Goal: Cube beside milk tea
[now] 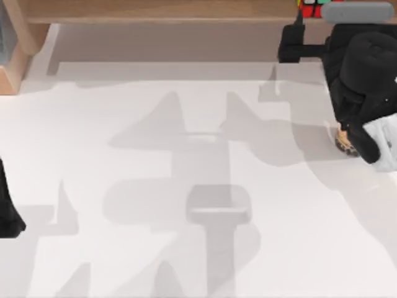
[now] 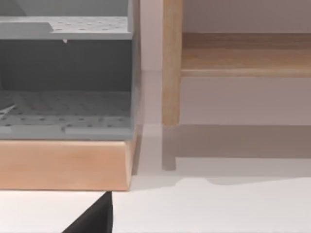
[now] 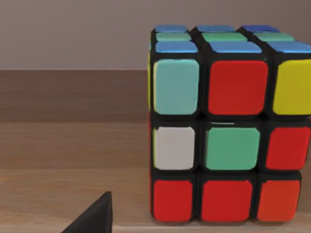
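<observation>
Right end effector (image 1: 296, 28): you've got it at the top view's upper right, at the front edge of the wooden shelf (image 1: 155, 11). Can't tell how far apart it stands. From the right wrist view one dark wedge-shaped fingertip (image 3: 95, 217) pokes in low in the frame, apart from the cube (image 3: 228, 126), not touching it. Nothing seen held.

Cube sits just ahead of the right end effector on the shelf board, upright, flat on its base. Black plastic frame, rounded glossy stickers. Facing side, by row: pale cyan, red, yellow; white, green, red; red, red, orange. Upper face shows blue and green stickers. In the top view you only get a sliver of it (image 1: 310, 7) at the frame edge, red and yellow-green, next to a grey rounded bar (image 1: 358, 12).

Milk tea (image 1: 345, 140): below the right end effector in the top view, under the right arm's black links. You see a bit of beige and dark speckle; the rest is hidden by the arm.

Left arm (image 1: 7, 208): parked at the top view's left edge. Left wrist view has a dark fingertip (image 2: 92, 221) low in frame; spread can't be read. Ahead of it: a grey perforated rack (image 2: 65, 77) on a light wood base, plus a wooden shelf post (image 2: 171, 63).

Surface (image 1: 186, 186): matte white, smooth, carrying soft grey arm shadows.
</observation>
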You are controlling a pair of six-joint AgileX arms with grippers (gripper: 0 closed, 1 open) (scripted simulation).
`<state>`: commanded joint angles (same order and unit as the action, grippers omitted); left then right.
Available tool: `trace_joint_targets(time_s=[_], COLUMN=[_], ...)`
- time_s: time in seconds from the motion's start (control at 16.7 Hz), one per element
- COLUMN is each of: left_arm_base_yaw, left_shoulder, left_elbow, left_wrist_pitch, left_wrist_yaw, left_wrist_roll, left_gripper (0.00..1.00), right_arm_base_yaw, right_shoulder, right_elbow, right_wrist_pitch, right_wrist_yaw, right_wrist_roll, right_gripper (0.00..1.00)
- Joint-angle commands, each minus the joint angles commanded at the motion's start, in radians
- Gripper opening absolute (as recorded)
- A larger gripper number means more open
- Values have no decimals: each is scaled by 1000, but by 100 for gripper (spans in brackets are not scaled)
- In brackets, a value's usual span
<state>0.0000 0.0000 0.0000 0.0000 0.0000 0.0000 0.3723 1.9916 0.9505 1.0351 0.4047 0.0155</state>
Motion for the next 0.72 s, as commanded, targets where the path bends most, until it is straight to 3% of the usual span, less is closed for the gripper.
trace_joint_targets(time_s=[0.72], left_arm_base_yaw=[0], left_shoulder=[0], left_elbow=[0], left_wrist_pitch=[0], left_wrist_yaw=[0], left_wrist_roll=[0], left_gripper=[100], right_arm_base_yaw=[13], right_shoulder=[90], right_elbow=[74], right_wrist_pitch=[22], right_wrist_yaw=[20], right_wrist_roll=[-9], right_gripper=[100])
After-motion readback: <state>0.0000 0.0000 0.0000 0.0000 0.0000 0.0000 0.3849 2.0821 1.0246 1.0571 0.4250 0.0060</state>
